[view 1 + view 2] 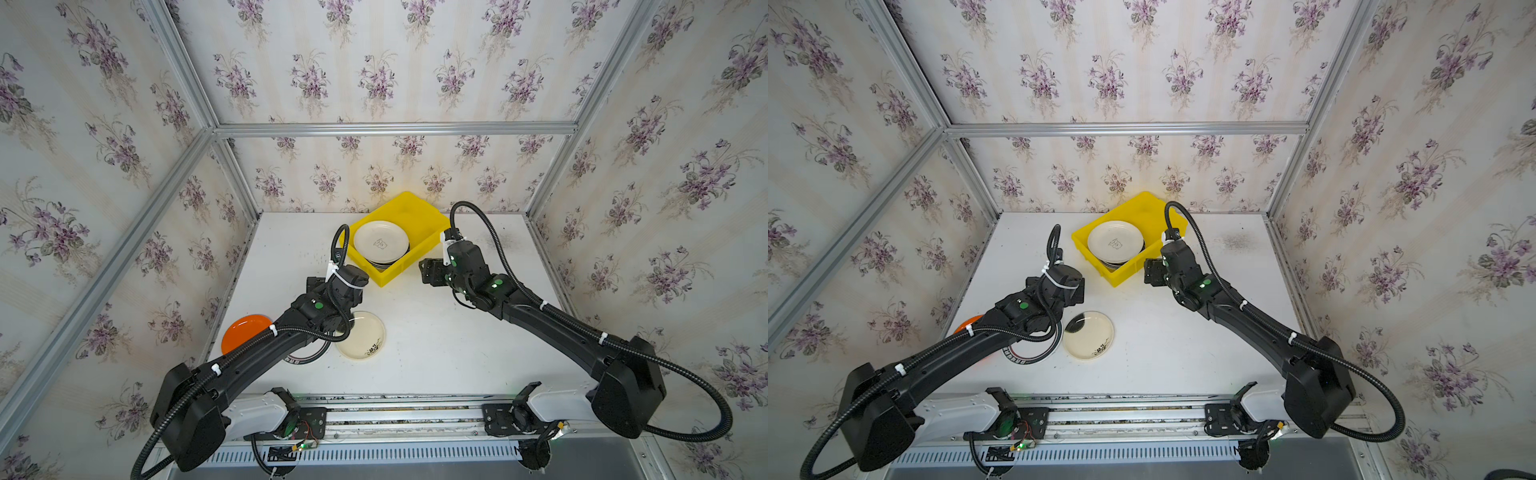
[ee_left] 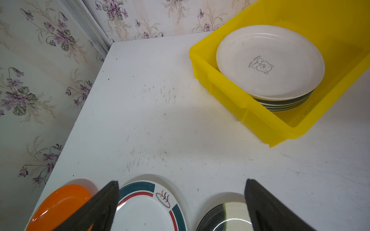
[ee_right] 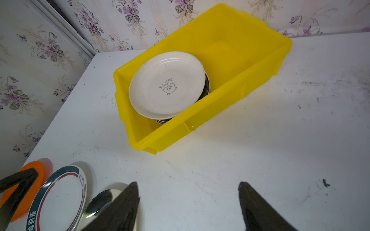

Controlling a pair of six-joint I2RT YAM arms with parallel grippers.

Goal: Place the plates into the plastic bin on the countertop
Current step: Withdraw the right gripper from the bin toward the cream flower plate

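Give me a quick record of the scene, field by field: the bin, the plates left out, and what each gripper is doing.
Bin: yellow plastic bin, at the back of the countertop, set at an angle
In bin: stack of plates, bear plate on top, dark-rimmed ones beneath
On countertop: orange plate, green-rimmed plate, cream plate, side by side
Left gripper: open, empty, near the three loose plates
Right gripper: open, empty, beside the bin
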